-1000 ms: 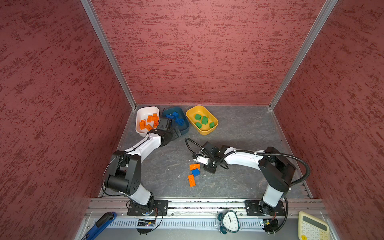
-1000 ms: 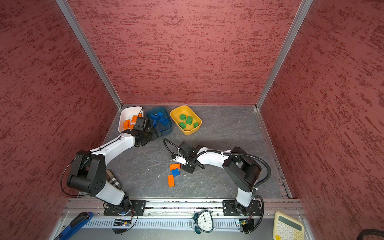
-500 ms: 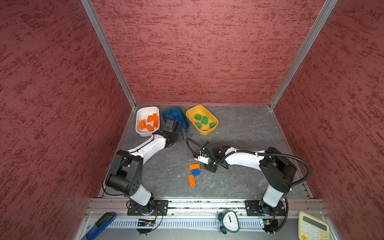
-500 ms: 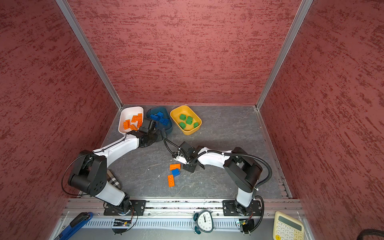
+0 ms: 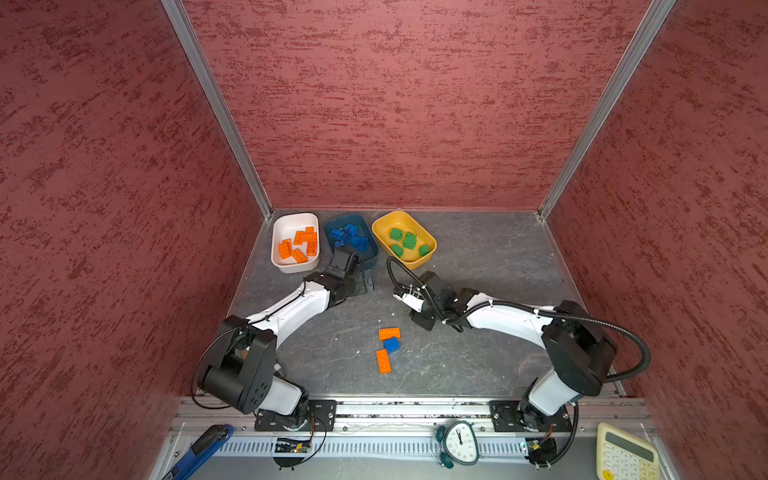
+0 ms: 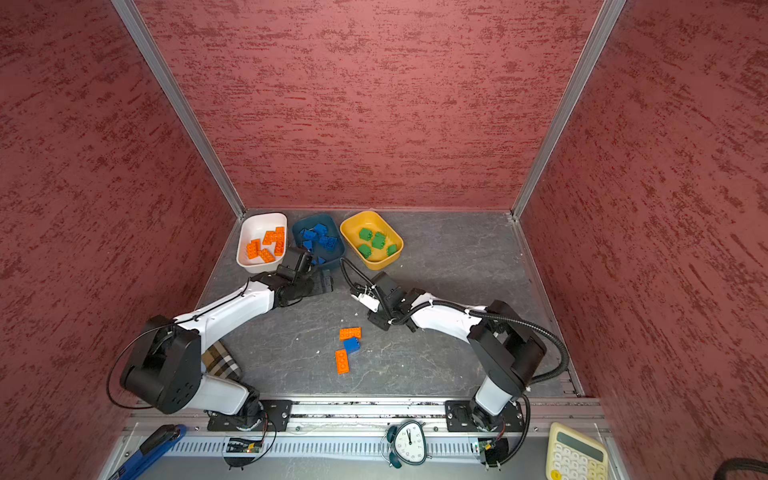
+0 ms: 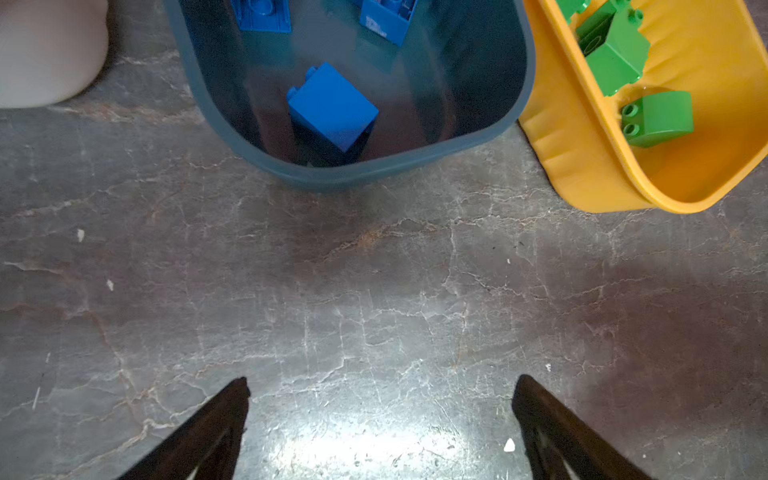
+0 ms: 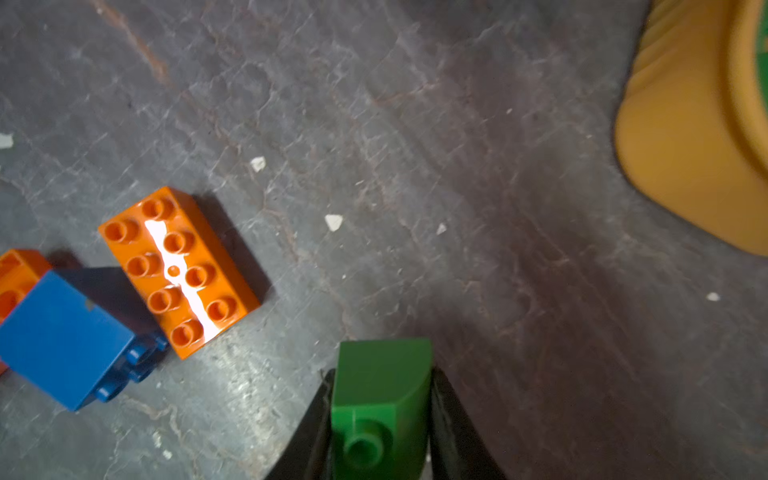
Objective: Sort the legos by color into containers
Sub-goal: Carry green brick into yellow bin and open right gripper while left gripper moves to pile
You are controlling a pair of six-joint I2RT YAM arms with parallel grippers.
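Near frame middle in both top views, our right gripper (image 5: 423, 323) pinches green brick (image 8: 382, 399). Empty left gripper (image 7: 382, 379) spread wide, just short of blue tub (image 7: 357, 174). We should carry brick clear over yellow tub (image 5: 413, 263) rim, up-frame, then release low so it stays inside.

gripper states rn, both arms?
Left gripper: open, holding nothing.
Right gripper: shut on a green lego.
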